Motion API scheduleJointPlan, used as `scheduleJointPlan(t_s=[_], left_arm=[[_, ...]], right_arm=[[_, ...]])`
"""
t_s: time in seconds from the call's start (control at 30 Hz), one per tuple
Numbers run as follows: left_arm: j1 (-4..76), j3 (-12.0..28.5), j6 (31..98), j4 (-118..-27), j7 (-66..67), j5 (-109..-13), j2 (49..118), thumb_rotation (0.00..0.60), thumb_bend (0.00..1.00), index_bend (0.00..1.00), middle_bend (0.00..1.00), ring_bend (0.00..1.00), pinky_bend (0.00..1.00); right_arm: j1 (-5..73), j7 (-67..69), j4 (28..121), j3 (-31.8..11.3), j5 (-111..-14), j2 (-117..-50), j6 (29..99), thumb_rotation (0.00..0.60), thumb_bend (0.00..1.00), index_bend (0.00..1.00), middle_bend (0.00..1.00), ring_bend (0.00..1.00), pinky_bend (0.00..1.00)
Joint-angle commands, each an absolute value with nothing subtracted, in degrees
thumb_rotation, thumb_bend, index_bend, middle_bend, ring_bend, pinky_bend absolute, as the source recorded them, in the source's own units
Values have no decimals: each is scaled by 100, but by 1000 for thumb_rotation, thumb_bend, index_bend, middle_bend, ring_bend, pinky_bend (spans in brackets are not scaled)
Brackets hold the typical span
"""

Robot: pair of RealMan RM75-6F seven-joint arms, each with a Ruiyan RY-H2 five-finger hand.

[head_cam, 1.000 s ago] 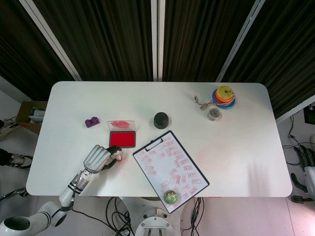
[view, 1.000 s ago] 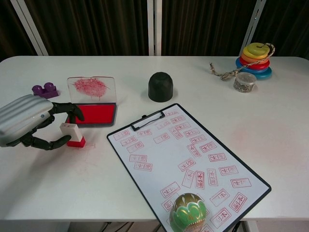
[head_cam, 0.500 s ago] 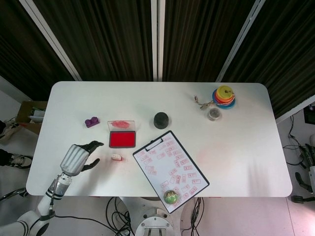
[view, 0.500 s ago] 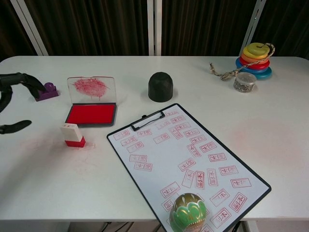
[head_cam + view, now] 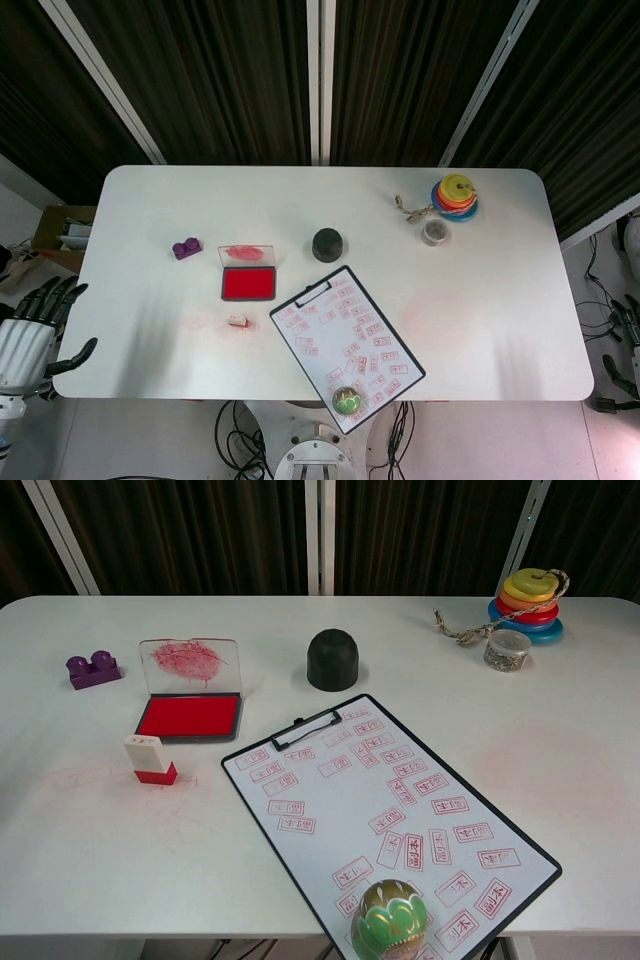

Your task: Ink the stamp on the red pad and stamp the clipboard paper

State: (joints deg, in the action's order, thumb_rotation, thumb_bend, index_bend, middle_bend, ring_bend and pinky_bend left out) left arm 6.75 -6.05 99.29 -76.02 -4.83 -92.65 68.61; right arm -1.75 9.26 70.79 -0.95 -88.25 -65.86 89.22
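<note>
The stamp (image 5: 236,321) (image 5: 150,759), white with a red base, stands alone on the table just in front of the open red ink pad (image 5: 248,284) (image 5: 189,717). Right of it lies the clipboard (image 5: 392,385) (image 5: 521,846), its paper (image 5: 345,338) (image 5: 330,780) covered in several red stamp marks. My left hand (image 5: 30,338) hangs off the table's left edge with fingers spread and holds nothing; the chest view does not show it. Only the fingers of my right hand (image 5: 628,335) show at the far right edge, apart and holding nothing.
A green ornamented ball (image 5: 346,400) (image 5: 390,920) sits on the clipboard's near end. A black dome (image 5: 327,244) (image 5: 332,659) stands behind the clip, a purple brick (image 5: 186,248) (image 5: 92,669) left of the pad. A ring stacker (image 5: 455,196) (image 5: 528,602) and small jar (image 5: 435,232) (image 5: 506,649) are far right.
My left hand let go of the stamp and drew back to the left, off the table. The stamp stays standing where it was.
</note>
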Motion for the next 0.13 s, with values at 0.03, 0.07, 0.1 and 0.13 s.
scheduleJointPlan(t_s=[0.03,0.07,0.1,0.13], left_arm=[[580,-537,9924,-7655,-515,-9209,6705,0,234,126,102,90,210],[575,-499,9937,-7653,-530,-9205,6709,0,234,126,102,90,210],[575,-465,9942,-7650,-554,-9207,6716,0,234,126,102,90,210],[579,-428,9941,-7641,-569,-9218,6726,0,234,126,102,90,210]], right_arm=[[-173,838,7168,-84,-8834,-6564,8896,600,266,0,0,0,0],[-165,817,7189,-78,-8845,-6566,8884,600,267,0,0,0,0],[-156,799,7208,-71,-8858,-6569,8870,600,267,0,0,0,0],[-141,778,7227,-67,-8872,-6572,8852,600,267,0,0,0,0]])
